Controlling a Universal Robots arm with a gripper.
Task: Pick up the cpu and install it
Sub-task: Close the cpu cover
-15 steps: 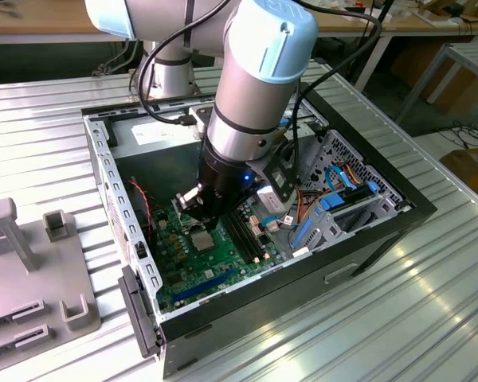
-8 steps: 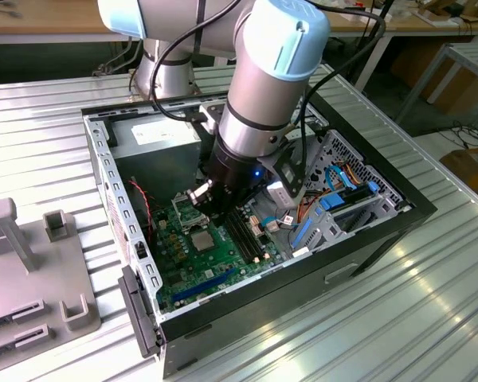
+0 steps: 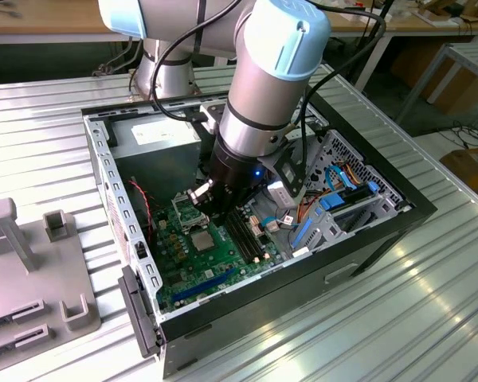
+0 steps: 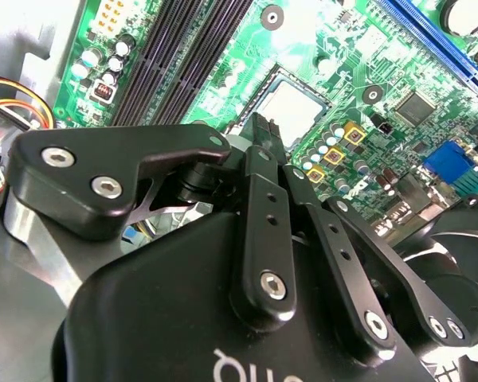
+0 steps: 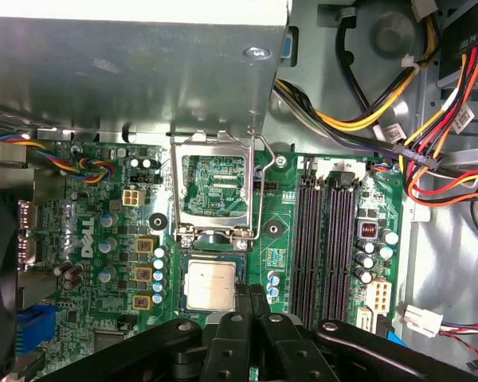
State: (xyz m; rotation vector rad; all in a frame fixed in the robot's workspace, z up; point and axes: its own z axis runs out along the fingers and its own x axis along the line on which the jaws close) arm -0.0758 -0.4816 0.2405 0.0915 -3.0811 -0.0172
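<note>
The arm [image 3: 264, 95] slants down from its silver base [image 3: 163, 76], the thick grey wrist section pointing steeply downward and leaning a little toward the exterior view's left. At its tip the black end effector [image 3: 211, 205] hangs low; in both wrist views its two fingers [image 5: 244, 306] lie pressed together, tips meeting

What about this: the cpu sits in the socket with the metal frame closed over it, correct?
No. The cpu does sit in the socket, but the metal frame is swung open, not closed over it; the first wrist view shows this.
</note>
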